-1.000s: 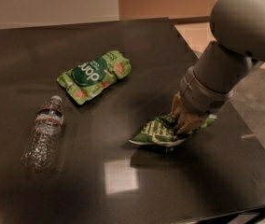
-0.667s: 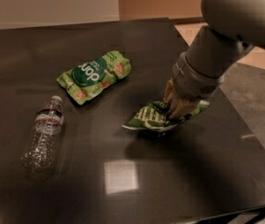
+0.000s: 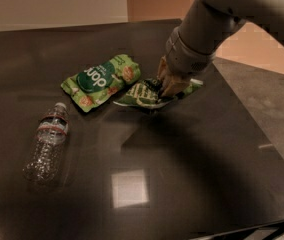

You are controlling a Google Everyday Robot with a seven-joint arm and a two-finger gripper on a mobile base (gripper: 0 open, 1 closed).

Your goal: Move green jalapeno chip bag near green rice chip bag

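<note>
The green jalapeno chip bag (image 3: 144, 95), olive-green with white lettering, is held by my gripper (image 3: 166, 86), which is shut on its right part. The bag hangs just above or at the dark table, its left tip close to the green rice chip bag (image 3: 101, 80). That bright green bag with a dark round logo lies flat on the table at centre left. My arm comes down from the upper right and hides part of the olive bag.
A clear plastic water bottle (image 3: 47, 143) lies on its side at the left. The dark table (image 3: 182, 174) ends at the right edge and at the front edge. A light glare patch shows near the front.
My gripper has carried the jalapeno bag up and to the left, from the table's right middle to right beside the rice chip bag. The bottle and the rice bag have not moved.
</note>
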